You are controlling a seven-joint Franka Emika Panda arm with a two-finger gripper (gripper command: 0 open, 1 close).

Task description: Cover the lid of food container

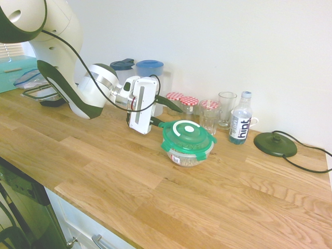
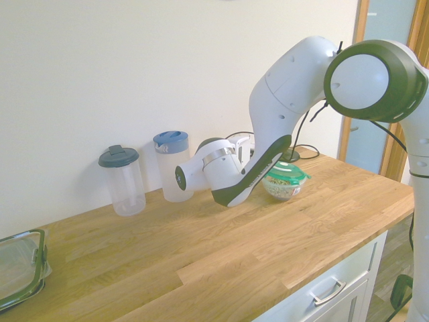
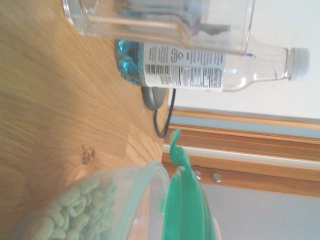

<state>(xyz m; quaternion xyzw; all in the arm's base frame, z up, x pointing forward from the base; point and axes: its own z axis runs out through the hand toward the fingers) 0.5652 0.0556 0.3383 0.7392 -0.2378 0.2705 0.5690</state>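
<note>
We find the lid [image 1: 186,135] resting on the food container [image 1: 187,155]; the gripper [image 1: 162,123] stands parted, holding nothing. Next we judge: press the tabs down.

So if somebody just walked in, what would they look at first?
Probably the big white robot arm reaching across the wooden counter. Next, the bright green lid sitting on the little food container of cereal rings, right beside the gripper. Behind them, by the wall, stand red-checked jars and a water bottle.
</note>
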